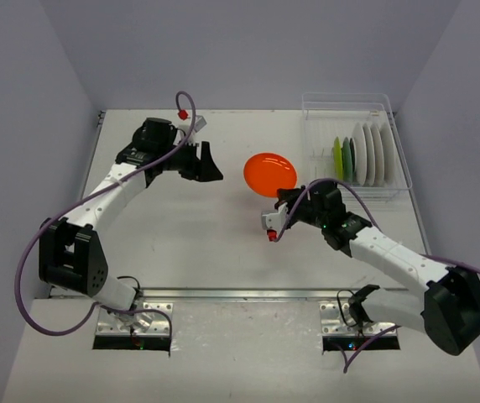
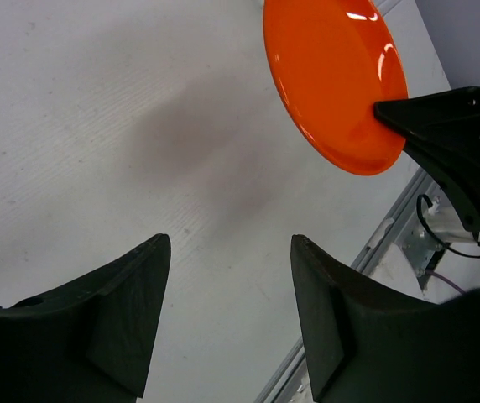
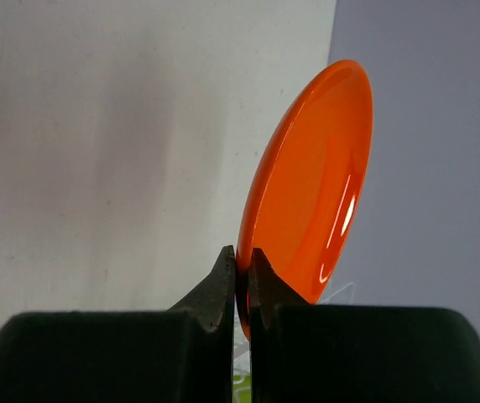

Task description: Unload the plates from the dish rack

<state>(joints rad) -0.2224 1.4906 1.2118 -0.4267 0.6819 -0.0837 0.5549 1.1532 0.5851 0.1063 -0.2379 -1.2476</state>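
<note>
My right gripper (image 1: 289,198) is shut on the rim of an orange plate (image 1: 269,174) and holds it above the table's middle, left of the dish rack (image 1: 324,106). The plate also shows in the right wrist view (image 3: 311,185), pinched at its lower edge, and in the left wrist view (image 2: 332,80). The clear rack at the back right holds several upright plates: green ones (image 1: 341,158) and white ones (image 1: 370,154). My left gripper (image 1: 211,165) is open and empty, left of the orange plate, fingers (image 2: 324,311) spread over bare table.
The table's back edge meets a grey wall. A metal rail (image 1: 240,294) runs along the near edge between the arm bases. Purple cables loop from both arms.
</note>
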